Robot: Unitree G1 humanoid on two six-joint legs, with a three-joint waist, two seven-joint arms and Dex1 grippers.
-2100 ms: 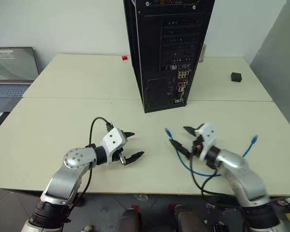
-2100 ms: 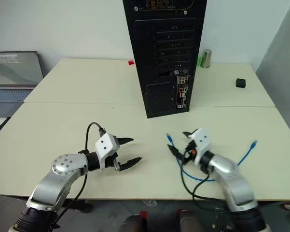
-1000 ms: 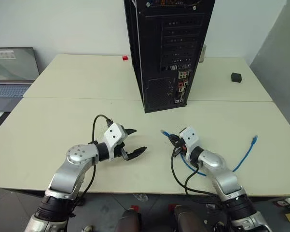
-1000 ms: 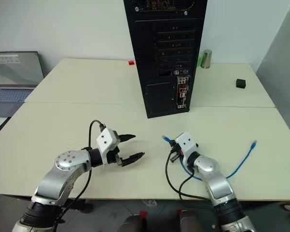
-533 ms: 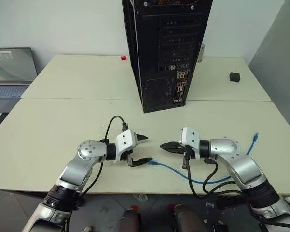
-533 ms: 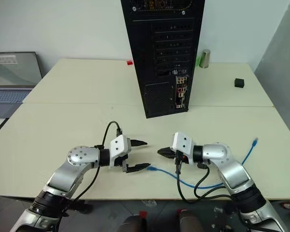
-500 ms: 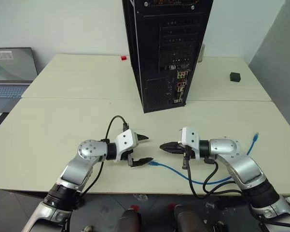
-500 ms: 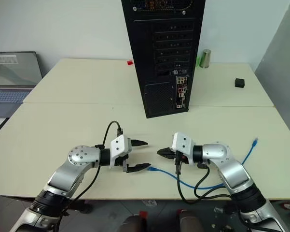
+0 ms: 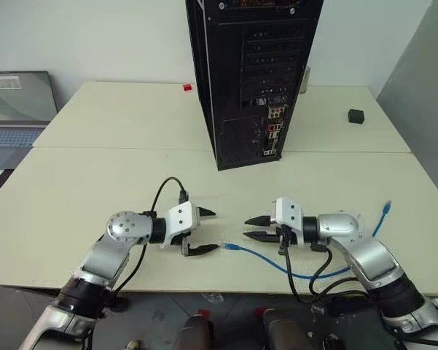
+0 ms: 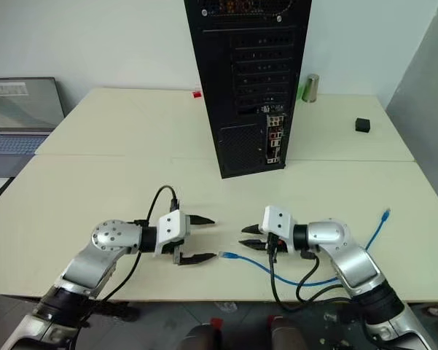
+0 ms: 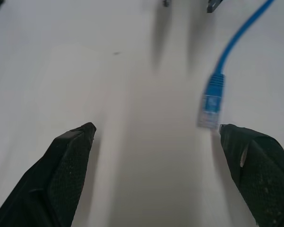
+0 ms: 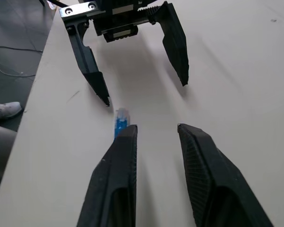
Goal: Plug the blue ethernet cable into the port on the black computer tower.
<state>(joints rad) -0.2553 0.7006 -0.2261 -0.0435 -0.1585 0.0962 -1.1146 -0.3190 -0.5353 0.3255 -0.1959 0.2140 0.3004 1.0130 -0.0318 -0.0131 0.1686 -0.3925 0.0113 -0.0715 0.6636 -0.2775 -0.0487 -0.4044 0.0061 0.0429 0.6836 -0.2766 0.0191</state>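
**Grippers face off over loose cable**

The left gripper [image 9: 207,231], fingers spread wide, and the right gripper [image 9: 253,227], fingers parted and empty, point at each other low over the cream table [image 9: 95,182]. The blue ethernet cable [image 9: 277,261] lies flat on the table, one plug just beside the left gripper's lower fingertip, its cord trailing under the right arm. The black computer tower [image 9: 251,76] stands upright behind both grippers, rear ports facing them.
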